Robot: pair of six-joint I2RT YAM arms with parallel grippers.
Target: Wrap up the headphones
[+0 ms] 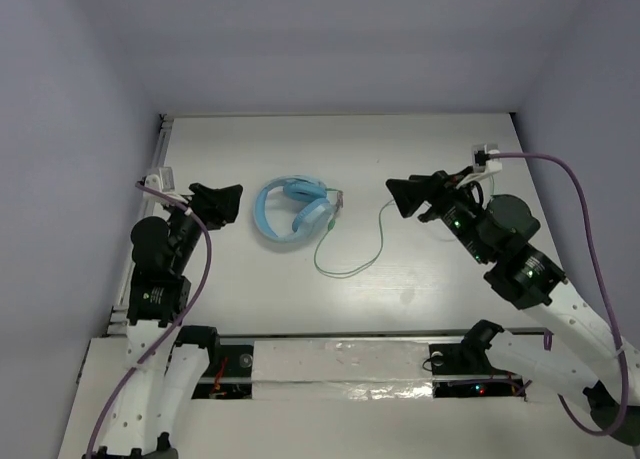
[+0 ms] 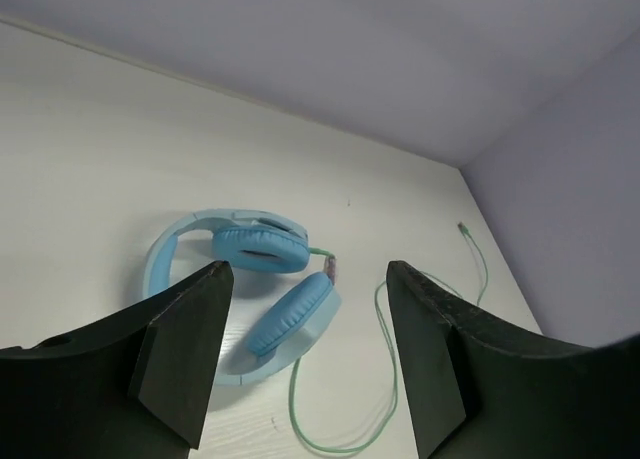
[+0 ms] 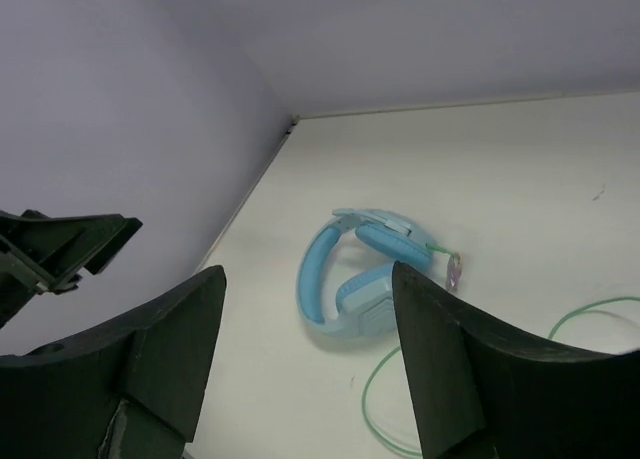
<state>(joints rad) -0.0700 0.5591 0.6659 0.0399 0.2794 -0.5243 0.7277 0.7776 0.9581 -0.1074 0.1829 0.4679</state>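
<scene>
Flanking one headphones (image 1: pixel 313 217) with one cable (image 1: pixel 345 273), two pairs of jaws stand released.

I've got a white counter (image 1: pixel 420 139) in view. The light blue headphones (image 1: pixel 293 211) lie flat on it, left of centre, and their thin green cable (image 1: pixel 347 273) sprawls rightward in a loose loop across the bare surface.

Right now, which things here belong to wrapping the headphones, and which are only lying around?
For the job:
headphones
green cable
left gripper, open
right gripper, open

Only around:
purple robot cables
table
</scene>
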